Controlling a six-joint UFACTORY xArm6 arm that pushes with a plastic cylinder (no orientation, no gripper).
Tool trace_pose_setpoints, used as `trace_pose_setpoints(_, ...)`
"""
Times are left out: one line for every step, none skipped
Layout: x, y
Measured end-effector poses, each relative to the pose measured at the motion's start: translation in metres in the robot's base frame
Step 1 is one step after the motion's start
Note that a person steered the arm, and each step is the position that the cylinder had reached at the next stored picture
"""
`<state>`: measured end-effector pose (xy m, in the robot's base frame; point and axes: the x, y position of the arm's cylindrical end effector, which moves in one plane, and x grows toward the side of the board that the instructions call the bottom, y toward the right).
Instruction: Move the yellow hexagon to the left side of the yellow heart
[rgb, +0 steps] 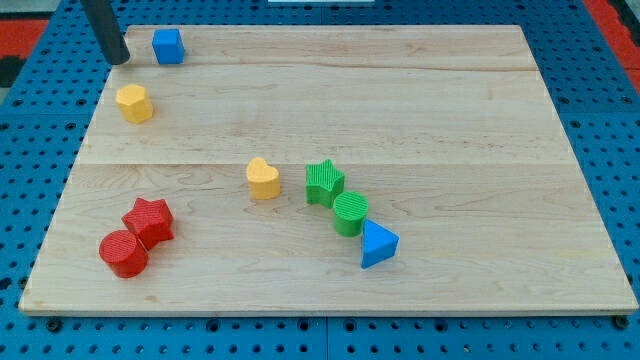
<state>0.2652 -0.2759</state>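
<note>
The yellow hexagon (134, 103) lies near the board's upper left. The yellow heart (263, 179) lies near the board's middle, well to the right of and below the hexagon. My tip (119, 60) is at the view's top left, just above the hexagon and slightly to its left, apart from it. It stands to the left of the blue cube (168, 46).
A green star (324, 183), a green cylinder (350, 213) and a blue triangle (377, 244) run in a diagonal line right of the heart. A red star (149, 221) and a red cylinder (124, 253) sit at the lower left. The wooden board (450, 120) lies on blue pegboard.
</note>
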Motion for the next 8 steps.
trace_pose_setpoints(0.003, 0.0)
trace_pose_setpoints(0.036, -0.001)
trace_pose_setpoints(0.089, -0.027)
trace_pose_setpoints(0.118, 0.001)
trace_pose_setpoints(0.067, -0.016)
trace_pose_setpoints(0.06, 0.039)
trace_pose_setpoints(0.098, 0.089)
trace_pose_setpoints(0.131, 0.129)
